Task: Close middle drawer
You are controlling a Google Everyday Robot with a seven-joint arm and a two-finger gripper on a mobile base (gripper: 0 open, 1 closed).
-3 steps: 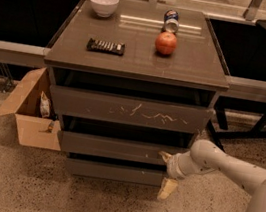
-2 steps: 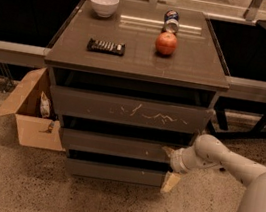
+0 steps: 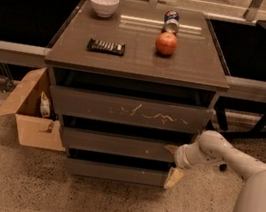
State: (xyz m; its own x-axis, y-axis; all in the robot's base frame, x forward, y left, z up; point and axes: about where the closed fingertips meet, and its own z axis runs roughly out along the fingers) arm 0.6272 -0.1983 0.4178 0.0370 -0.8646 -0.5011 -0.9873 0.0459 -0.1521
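The middle drawer (image 3: 116, 145) is a wide dark-grey flat front with a tiny white speck right of centre. It stands out a little from the cabinet (image 3: 138, 63), with a dark gap above it. My gripper (image 3: 172, 163) is at the drawer's right end. One tan finger touches the front's right edge and the other (image 3: 174, 178) hangs down beside the bottom drawer. The fingers stand apart and hold nothing. The white arm (image 3: 226, 156) reaches in from the right.
The scratched top drawer (image 3: 129, 110) juts out above and the plain bottom drawer (image 3: 114, 172) sits below. The cabinet top holds a white bowl (image 3: 103, 4), a dark snack bar (image 3: 106, 47), an apple (image 3: 166, 43) and a can (image 3: 171, 20). An open cardboard box (image 3: 33, 109) stands on the floor at the left.
My gripper and arm have shifted slightly up and right along the drawer's right end. The middle drawer front sits a little further in.
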